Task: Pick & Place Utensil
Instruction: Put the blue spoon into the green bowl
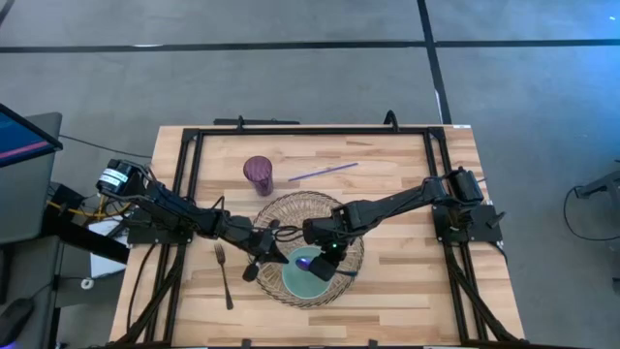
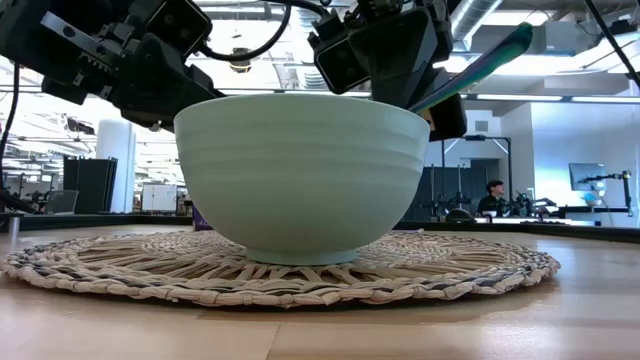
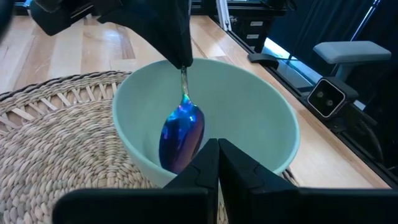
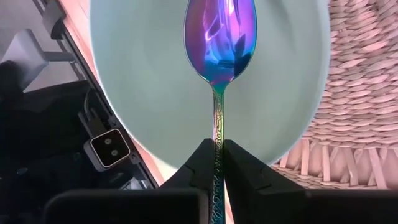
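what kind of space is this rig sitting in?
Likely a robotics lab or open office, not a home: a wooden table on a grey concrete floor, ceiling strip lights, and a person at desks behind.

The right arm reaches in from three o'clock toward the table's middle, its gripper pointing down with fingers pinched tight; the left arm stretches from nine o'clock, its gripper just beside, fingers pressed together.
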Robot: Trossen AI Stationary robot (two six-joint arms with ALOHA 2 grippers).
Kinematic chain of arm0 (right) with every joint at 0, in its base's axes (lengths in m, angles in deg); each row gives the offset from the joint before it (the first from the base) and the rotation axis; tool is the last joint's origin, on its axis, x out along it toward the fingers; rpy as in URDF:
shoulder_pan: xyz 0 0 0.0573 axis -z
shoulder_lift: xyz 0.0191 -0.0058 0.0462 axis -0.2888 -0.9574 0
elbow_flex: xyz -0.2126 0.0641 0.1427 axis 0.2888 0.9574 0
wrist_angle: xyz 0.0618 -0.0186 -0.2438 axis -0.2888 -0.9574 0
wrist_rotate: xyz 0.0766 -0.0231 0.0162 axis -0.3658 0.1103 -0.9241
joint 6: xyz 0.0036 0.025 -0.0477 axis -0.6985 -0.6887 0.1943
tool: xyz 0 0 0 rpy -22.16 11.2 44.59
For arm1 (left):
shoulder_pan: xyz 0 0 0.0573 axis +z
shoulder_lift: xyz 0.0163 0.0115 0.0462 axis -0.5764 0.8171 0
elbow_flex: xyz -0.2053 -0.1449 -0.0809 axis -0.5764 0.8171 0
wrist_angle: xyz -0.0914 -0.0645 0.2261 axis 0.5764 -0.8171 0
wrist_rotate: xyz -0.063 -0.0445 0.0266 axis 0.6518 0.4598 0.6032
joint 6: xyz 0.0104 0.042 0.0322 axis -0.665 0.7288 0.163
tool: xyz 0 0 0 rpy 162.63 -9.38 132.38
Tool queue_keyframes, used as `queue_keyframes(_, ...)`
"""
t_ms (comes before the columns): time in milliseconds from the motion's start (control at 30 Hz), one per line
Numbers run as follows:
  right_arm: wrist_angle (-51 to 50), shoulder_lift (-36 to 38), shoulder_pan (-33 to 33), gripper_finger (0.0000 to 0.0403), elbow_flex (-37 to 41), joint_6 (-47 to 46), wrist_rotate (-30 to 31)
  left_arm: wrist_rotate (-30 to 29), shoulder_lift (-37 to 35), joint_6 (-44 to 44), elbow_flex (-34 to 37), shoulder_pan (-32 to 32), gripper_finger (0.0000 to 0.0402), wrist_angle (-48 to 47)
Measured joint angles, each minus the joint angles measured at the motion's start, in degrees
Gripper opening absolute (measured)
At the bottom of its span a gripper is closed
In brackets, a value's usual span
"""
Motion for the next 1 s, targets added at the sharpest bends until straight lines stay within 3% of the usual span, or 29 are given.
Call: queue_keyframes(1000, 0.3, 0.0, -0.9, 0.0035, 0.0, 1.5, 1.4, 0.7, 6.1, 0.7, 0.0, -0.5, 0.0008, 5.9)
